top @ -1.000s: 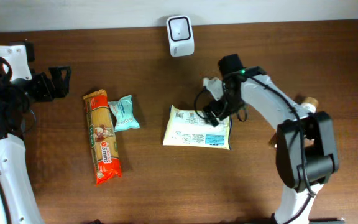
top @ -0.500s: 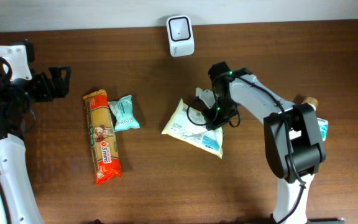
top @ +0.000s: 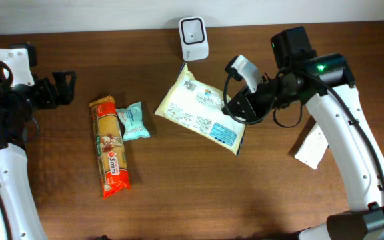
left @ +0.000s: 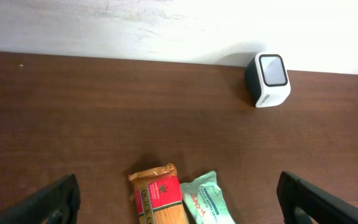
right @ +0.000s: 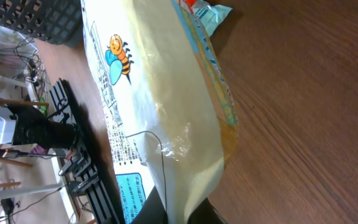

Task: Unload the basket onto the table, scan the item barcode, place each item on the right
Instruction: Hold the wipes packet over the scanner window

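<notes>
1. A dark wooden desk is seen from above, with a strip of white wall along the top of the frame.
2. A pale yellow packet, printed with text and a blue panel, is shown just above the centre, slanting from upper left to lower right.
3. The packet's right edge is clamped by the right hand, whose fingers are closed tight on it.
4. A white scanner is placed at top centre, and the packet's upper corner is seen just below it.
5. The left hand is held at the upper left, spread wide, with nothing in it.
6. A red spaghetti pack and a small teal packet are laid side by side at centre left.
7. A white flat object is seen at the right, partly covered by the right arm.
</notes>
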### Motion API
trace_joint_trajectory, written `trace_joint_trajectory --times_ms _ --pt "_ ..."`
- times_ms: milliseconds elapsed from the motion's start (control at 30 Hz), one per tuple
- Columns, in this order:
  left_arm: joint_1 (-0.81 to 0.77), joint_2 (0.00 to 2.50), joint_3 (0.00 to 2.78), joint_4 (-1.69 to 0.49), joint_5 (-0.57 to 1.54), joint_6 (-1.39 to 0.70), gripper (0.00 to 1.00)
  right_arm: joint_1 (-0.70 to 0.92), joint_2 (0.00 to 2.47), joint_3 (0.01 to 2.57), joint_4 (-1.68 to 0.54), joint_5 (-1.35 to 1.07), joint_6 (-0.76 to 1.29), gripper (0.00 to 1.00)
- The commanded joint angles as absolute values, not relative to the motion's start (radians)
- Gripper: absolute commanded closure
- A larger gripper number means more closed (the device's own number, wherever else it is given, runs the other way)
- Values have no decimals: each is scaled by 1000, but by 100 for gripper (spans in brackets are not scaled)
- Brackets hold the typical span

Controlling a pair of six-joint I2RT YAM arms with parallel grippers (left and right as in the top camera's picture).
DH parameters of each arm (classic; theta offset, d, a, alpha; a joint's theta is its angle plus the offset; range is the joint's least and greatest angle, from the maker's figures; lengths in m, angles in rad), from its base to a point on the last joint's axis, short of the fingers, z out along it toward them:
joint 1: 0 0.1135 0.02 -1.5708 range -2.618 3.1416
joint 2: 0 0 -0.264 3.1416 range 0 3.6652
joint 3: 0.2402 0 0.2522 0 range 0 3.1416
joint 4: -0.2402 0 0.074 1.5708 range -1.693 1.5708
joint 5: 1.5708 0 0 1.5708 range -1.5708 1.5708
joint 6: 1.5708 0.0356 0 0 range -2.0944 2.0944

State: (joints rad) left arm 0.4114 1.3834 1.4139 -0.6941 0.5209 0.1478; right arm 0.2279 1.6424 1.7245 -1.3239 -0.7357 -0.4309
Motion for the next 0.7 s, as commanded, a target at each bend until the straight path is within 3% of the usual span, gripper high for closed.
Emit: trace_joint_trajectory --times_ms 0,133,200,367,500,667 --pt "408 1374 1425 -693 535 139 1 231 1628 1742 -1325 -775 -457 96" --pt "408 1374 1425 -693 535 139 1 238 1630 1742 -1208 -625 -409 96" --pt "408 1374 1425 -693 535 139 1 281 1642 1741 -1050 -344 -225 96" --pt "408 1374 1425 -693 535 139 1 407 1723 1741 -735 339 -202 96" --pt "408 1374 1425 -693 535 139 1 427 1880 1741 -381 704 -459 96" --pt "408 1374 1425 -693 535 139 1 440 2132 1741 234 912 -1068 96"
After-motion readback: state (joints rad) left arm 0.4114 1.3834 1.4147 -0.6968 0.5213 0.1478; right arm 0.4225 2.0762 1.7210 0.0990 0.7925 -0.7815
